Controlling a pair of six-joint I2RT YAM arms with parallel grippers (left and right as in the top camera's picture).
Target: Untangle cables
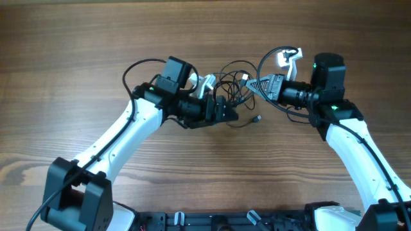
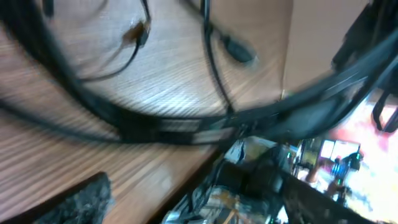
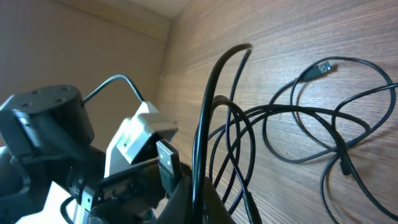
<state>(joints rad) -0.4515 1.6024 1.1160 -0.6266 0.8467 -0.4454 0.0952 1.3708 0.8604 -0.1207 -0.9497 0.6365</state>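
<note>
My left arm reaches in from 7 o'clock and my right arm from 5 o'clock across the brown wood-grain table (image 1: 96, 38). They meet a little toward 12 o'clock from the middle of the overhead view. Between my two wrists there sit the thin black flexible cables (image 1: 232, 76), bunched into loose, overlapping loops. My right gripper (image 1: 257, 84) is at the 3 o'clock edge of that bundle and is clenched on the cables. In the right wrist view a black strand climbs out from between my fingers at 6 o'clock, arches toward 12 o'clock and drops back into the loops spread over the wood. My left gripper (image 1: 226, 114) is at the 6 o'clock side of the bundle with its jaws standing apart. In the blurred left wrist view one dark finger (image 2: 78, 199) fills the 7 o'clock corner, well away from the dark shape at 5 o'clock. The strands cross the frame beyond my fingers, and I see nothing pinched between them. A small dark plug with a silvery tip (image 1: 257, 119) lies on the table at 4 o'clock of the bundle, near my left gripper. In the right wrist view a flat silvery rectangular plug (image 3: 166, 160) shows at 8 o'clock, just beside a white block (image 3: 134, 140). In the same view another small silvery plug end (image 3: 323, 66) rests on the wood at 2 o'clock, its lead curling away in a wide loop.
</note>
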